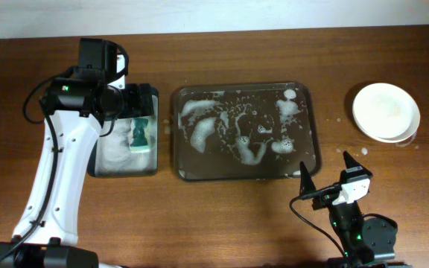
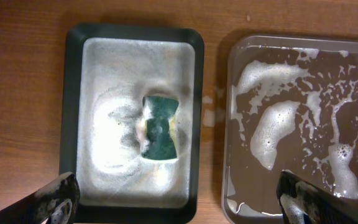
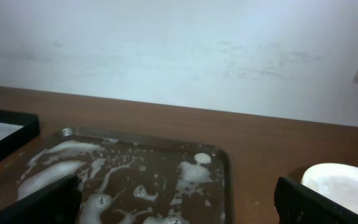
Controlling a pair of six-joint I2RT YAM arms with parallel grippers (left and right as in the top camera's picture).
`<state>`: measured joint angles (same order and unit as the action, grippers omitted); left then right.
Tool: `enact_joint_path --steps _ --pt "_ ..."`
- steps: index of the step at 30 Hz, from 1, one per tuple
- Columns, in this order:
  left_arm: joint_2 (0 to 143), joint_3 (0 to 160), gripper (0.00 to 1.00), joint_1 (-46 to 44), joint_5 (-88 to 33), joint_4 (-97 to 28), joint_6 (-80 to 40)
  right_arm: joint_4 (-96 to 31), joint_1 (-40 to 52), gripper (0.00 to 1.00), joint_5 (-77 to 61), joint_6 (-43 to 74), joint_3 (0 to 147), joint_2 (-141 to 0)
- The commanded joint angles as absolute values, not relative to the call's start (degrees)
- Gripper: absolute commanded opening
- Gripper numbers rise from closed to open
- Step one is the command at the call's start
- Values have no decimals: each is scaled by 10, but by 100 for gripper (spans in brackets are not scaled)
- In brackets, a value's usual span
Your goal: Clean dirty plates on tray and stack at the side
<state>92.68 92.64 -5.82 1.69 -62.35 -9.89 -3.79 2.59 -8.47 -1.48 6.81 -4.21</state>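
The dark tray [image 1: 304,160] sits mid-table, holding brown water and white foam, with no plate on it. White plates [image 1: 386,112] lie stacked to the right of the tray on the wood, clean-looking. My left gripper [image 1: 140,112] hangs open above the black tub, its foam-flecked fingers [image 2: 55,199] spread wide with nothing between them. My right gripper [image 1: 326,177] stands open near the tray's front right corner, empty. In the right wrist view the tray [image 3: 225,168] lies ahead and the plates [image 3: 347,186] show at the right edge.
A black tub [image 1: 155,93] of soapy foam stands left of the tray, with a green sponge [image 1: 141,134] lying in it; the sponge [image 2: 160,127] is below my left gripper [image 2: 179,202]. Water drops dot the wood beside the plates.
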Motion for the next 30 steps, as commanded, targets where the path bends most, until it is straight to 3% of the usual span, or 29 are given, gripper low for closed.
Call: enact_joint_path --steps 1,9,16,30 --pt "928 931 99 -60 12 -622 -96 -36 32 98 -68 -8 48 -13" --pt "928 931 99 -60 12 -622 -96 58 32 98 -68 -3 3 -2" --pt "928 931 99 -60 12 -622 -96 -40 32 98 -70 -1 3 -3" --pt "928 931 99 -60 12 -622 -96 -39 31 98 -72 1 3 -4"
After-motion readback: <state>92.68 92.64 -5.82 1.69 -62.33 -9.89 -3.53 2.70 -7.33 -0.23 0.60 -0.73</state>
